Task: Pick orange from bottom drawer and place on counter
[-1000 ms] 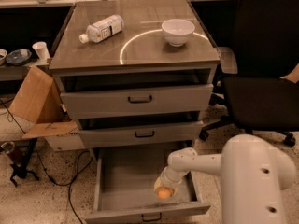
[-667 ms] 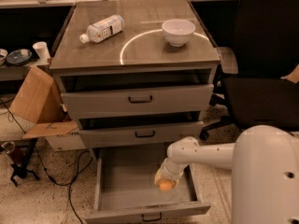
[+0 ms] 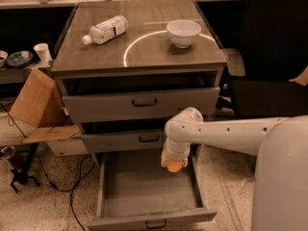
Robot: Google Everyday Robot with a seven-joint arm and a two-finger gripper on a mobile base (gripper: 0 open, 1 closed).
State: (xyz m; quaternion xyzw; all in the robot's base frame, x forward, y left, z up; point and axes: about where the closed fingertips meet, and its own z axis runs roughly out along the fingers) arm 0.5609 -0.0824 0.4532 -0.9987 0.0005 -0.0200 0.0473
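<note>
**Claw (image 3: 174,163) has the orange, and it's up off the drawer floor!**

The claw is pinching the orange (image 3: 174,167) from above, and the fruit has climbed. A second ago it sat low near the front of the bottom drawer (image 3: 139,196) of the cabinet (image 3: 139,102). Now it hangs clear of the grey floor, over the drawer's right rear part and level with the cabinet's middle drawer front. That looks like a firm hold, so the pick half reads as done. What's left is the carry up past the two upper drawer fronts and onto the tabletop (image 3: 144,52).

Now across the scene, everything taken from the cabinet. To its left, a cardboard box (image 3: 36,102) leans with its flap open. A paper cup (image 3: 42,52) stands on a low shelf behind the box, and a black cable (image 3: 72,186) trails across the speckled floor. On the cabinet's tabletop, a plastic bottle (image 3: 105,30) lies on its side at the left. The white arc curves through the middle, and a white bowl (image 3: 183,32) stands upright at the right. The tabletop's front strip is bare, so I'd judge there's space to set the fruit down. Right of the cabinet there's a black office chair (image 3: 274,57), close beside it.
</note>
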